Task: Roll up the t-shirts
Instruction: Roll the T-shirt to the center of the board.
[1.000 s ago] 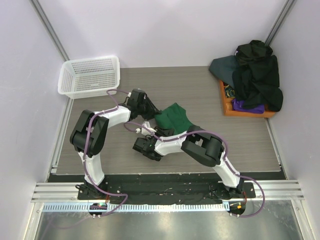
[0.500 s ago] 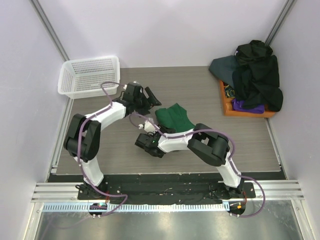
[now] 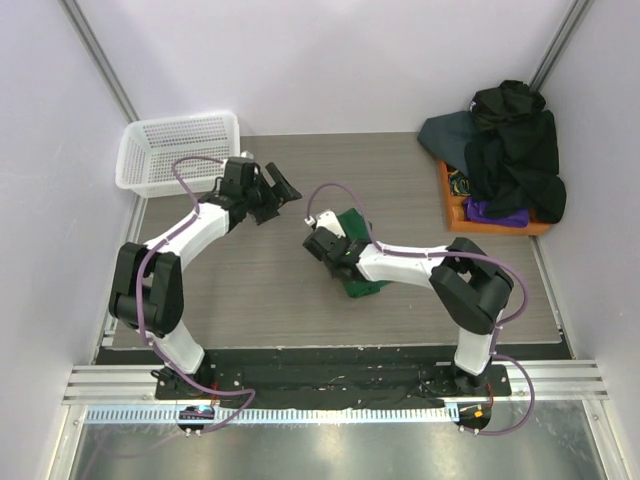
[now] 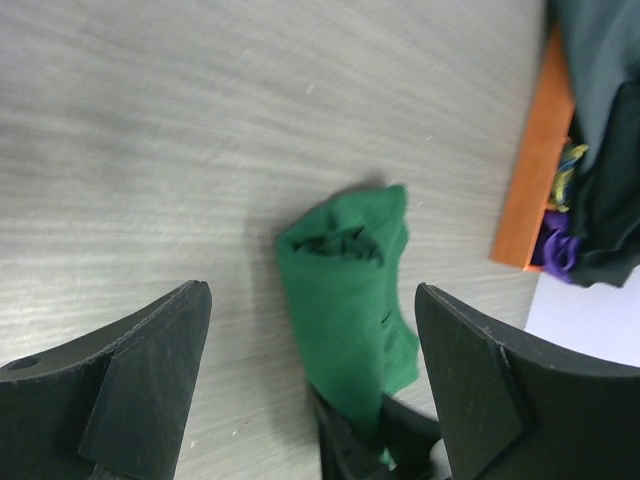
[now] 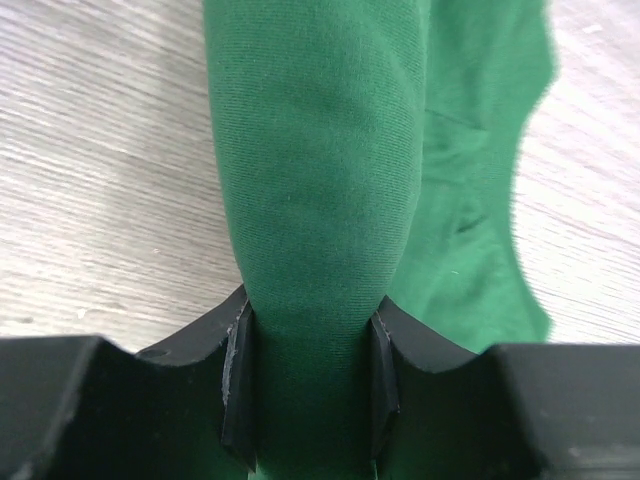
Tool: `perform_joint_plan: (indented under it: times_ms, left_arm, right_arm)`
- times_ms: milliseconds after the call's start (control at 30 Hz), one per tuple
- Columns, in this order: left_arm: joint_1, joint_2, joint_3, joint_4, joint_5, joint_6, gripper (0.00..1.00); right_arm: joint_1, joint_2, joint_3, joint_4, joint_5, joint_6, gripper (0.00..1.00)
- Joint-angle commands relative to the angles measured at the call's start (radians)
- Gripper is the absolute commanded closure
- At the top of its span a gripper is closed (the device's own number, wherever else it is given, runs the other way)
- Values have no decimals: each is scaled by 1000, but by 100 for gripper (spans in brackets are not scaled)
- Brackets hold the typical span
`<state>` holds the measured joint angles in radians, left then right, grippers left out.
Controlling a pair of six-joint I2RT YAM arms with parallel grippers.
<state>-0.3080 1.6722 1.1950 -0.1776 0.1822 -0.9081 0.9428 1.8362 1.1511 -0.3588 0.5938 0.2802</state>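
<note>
Your right gripper (image 5: 308,382) clamps the rolled green t-shirt (image 5: 318,190) in its jaws, forearm reaching left, low over the table (image 3: 400,185); your left gripper (image 3: 272,193) hangs wide open, empty, roll ahead of it

Walls: pale lilac panels close the work cell at the back (image 3: 330,60), left (image 3: 50,200) and right (image 3: 610,250).
Corners: slim grey metal posts, one left (image 3: 100,65) and one right (image 3: 557,45), run up the two rear corners.
Table: grey wood-grain top (image 3: 250,300), matte, filling the cell from wall to wall.
Near edge: aluminium rail (image 3: 110,385) across the front, brushed metal sheet (image 3: 330,450) below it.
Light: even and diffuse, with soft shadows on the wood and a pale sheen along the metal.
</note>
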Motion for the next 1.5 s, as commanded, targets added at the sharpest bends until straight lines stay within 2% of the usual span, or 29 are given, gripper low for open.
perform_joint_plan:
  times_ms: [0, 367, 433, 667, 800, 833, 933, 1100, 1267, 1400, 1467]
  left_arm:
    - [-3, -26, -32, 20, 36, 15, 13]
    - [-2, -6, -115, 107, 112, 0, 14]
    - [-6, -11, -135, 141, 129, -6, 14]
    - [-11, -28, -230, 217, 151, -12, 13]
    - [-11, -23, -310, 325, 161, -49, 10]
    - [-14, -16, -331, 348, 166, -69, 5]
    - [-16, 38, -348, 443, 189, -98, 0]
    - [-20, 104, -351, 588, 172, -173, 0]
    - [-26, 173, -360, 667, 125, -230, 0]
    - [-31, 210, -361, 713, 77, -238, 5]
    - [-33, 230, -348, 730, 76, -230, 15]
  right_arm:
    - [-36, -64, -44, 109, -262, 24, 85]
    - [-217, -69, -175, 331, -810, 128, 87]
    - [-249, -48, -203, 353, -927, 155, 87]
    - [-374, 61, -264, 591, -1248, 292, 87]
    - [-409, 129, -268, 635, -1322, 347, 87]
    - [-411, 149, -264, 638, -1330, 352, 87]
    - [-414, 166, -261, 650, -1347, 359, 87]
    - [-415, 166, -254, 630, -1344, 344, 87]
    - [-415, 166, -255, 644, -1348, 361, 87]
    - [-417, 161, -264, 662, -1365, 376, 87]
    - [-415, 159, -268, 673, -1381, 384, 87]
